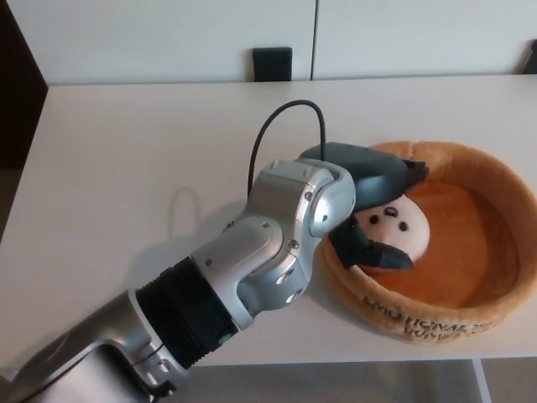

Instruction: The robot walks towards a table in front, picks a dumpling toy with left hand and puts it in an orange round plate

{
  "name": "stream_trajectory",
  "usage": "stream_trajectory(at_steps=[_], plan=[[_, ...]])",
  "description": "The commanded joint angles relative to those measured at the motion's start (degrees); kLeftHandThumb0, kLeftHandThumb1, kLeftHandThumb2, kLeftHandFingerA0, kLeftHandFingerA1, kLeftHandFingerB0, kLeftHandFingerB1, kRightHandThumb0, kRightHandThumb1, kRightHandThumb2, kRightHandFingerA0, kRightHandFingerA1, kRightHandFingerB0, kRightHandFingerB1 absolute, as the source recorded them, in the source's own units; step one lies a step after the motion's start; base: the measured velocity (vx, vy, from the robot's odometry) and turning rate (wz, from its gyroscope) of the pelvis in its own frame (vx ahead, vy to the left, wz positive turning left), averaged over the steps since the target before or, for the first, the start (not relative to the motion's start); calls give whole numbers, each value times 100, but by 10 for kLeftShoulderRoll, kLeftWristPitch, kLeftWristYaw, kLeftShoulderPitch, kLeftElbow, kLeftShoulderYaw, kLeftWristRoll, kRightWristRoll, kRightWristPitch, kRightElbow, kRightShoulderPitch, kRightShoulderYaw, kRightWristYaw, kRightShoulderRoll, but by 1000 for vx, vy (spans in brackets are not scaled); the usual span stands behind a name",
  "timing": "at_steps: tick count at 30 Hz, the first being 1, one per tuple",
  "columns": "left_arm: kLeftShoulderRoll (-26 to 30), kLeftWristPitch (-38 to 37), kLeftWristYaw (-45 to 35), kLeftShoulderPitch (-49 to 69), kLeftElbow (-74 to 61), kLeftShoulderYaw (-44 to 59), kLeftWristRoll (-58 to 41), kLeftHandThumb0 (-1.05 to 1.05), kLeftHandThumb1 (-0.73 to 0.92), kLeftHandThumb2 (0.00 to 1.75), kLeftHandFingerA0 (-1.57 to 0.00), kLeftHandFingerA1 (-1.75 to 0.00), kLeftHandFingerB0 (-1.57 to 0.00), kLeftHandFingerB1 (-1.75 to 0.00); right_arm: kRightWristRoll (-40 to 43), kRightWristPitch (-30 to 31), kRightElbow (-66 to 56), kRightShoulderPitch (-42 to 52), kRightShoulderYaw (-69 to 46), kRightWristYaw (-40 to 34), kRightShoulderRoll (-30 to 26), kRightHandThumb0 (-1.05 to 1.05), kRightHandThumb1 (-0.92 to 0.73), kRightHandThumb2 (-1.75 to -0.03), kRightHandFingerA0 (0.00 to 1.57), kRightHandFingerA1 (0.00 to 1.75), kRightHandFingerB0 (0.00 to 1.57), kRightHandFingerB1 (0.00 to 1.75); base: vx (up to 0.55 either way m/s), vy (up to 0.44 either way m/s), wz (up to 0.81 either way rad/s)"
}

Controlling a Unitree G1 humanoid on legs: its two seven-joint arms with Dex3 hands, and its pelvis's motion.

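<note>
The table (126,159) lies bare to the left and behind, while the plate's (495,180) raised rim walls its right half, open from above, and the left hand (369,206) with the dumpling (401,228) fills its left half.

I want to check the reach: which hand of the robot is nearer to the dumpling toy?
Left. The left hand is around the dumpling toy inside the orange plate; the right hand is not in view.
</note>
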Motion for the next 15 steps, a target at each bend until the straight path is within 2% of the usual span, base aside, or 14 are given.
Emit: stream_trajectory(at_steps=[1, 7, 10, 15], plan=[[12, 34, -39, -2, -23, -3, 16, -105, 83, 126, 0, -4, 0, -5, 1, 2, -1, 3, -1, 1, -3, -9, -57, -56, 65, 51, 46, 41, 0, 0, 0], [18, 39, -35, 4, -43, -6, 27, -105, 92, 130, 0, -4, 0, -5, -4, 1, 5, 1, 4, -2, -3, -10, -57, -56, 65, 50, 46, 41, 0, 0, 0], [31, 13, 4, 23, -91, 24, 21, -100, 86, 127, 0, -11, 0, -7, -4, 1, 3, 0, 5, -2, -2, -9, -57, -56, 64, 51, 46, 41, 0, 0, 0], [49, -2, 20, 25, -175, 70, 20, -101, 81, 121, 0, -10, 0, -7, -2, 2, 7, -3, 4, -2, -1, -11, -56, -57, 66, 53, 46, 42, 0, 0, 0]])
